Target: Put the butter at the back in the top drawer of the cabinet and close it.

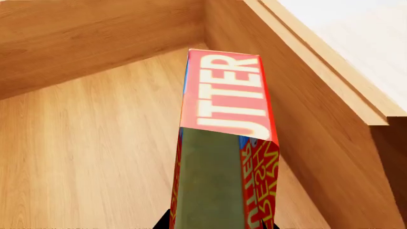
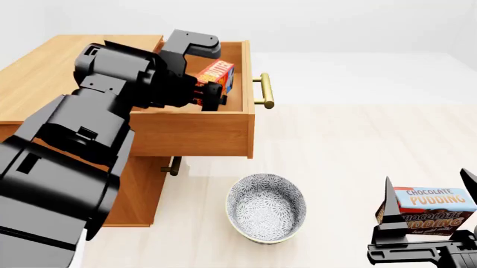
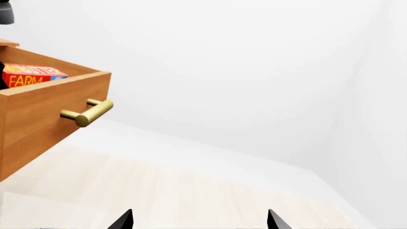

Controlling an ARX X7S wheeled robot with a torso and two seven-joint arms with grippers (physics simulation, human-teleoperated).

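The cabinet (image 2: 44, 72) has its top drawer (image 2: 195, 134) pulled wide open. Left gripper (image 2: 211, 95) is inside it, clamped on the butter (image 2: 216, 73), held above the drawer floor. Right gripper (image 2: 428, 215) sits low, fingers spread wide beside the pudding box (image 2: 432, 210).

- Butter (image 2: 216, 75) inside open top drawer (image 2: 195, 131), held by L gripper (image 2: 211, 96).
- Drawer sticks out from cabinet (image 2: 44, 84) front.
- Bowl (image 2: 266, 207) on floor below drawer; pudding box (image 2: 428, 210) right of bowl, w/ R gripper (image 2: 427, 195).
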